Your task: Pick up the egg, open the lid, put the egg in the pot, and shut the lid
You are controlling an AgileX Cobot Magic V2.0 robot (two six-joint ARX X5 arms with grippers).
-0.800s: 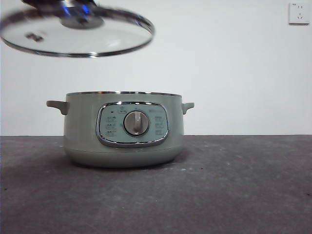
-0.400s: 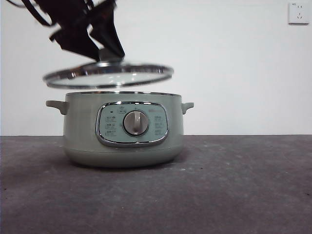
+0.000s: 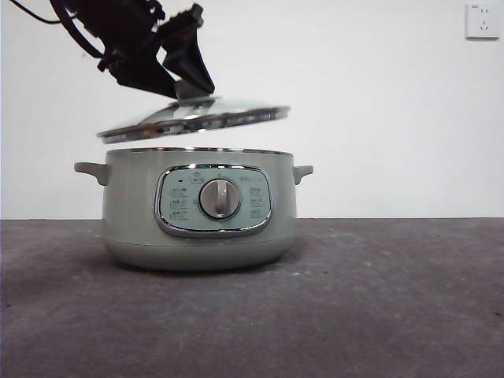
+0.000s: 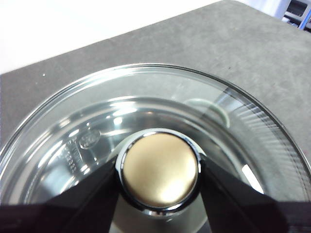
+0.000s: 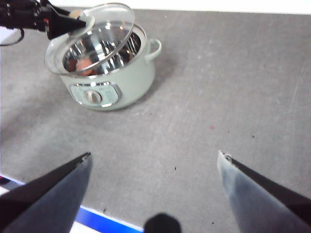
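The sage-green pot (image 3: 201,209) stands on the grey table, with its dial (image 3: 220,198) facing the front view. My left gripper (image 3: 185,85) is shut on the knob (image 4: 159,170) of the glass lid (image 3: 193,120). It holds the lid just above the pot's rim, tilted with its left side lower. The right wrist view shows the pot (image 5: 112,73) from afar, with the lid (image 5: 92,34) over it and the reddish-brown egg (image 5: 81,64) inside. My right gripper (image 5: 154,158) is open and empty, above bare table well away from the pot.
A white wall socket (image 3: 482,21) is on the wall at the upper right. A blue strip (image 5: 107,221) runs along the table's edge near the right gripper. Grey table (image 3: 378,299) surrounds the pot.
The lid has come down from high at the left to just above the pot's rim. It has moved right over the pot and now tilts. The pot has not moved.
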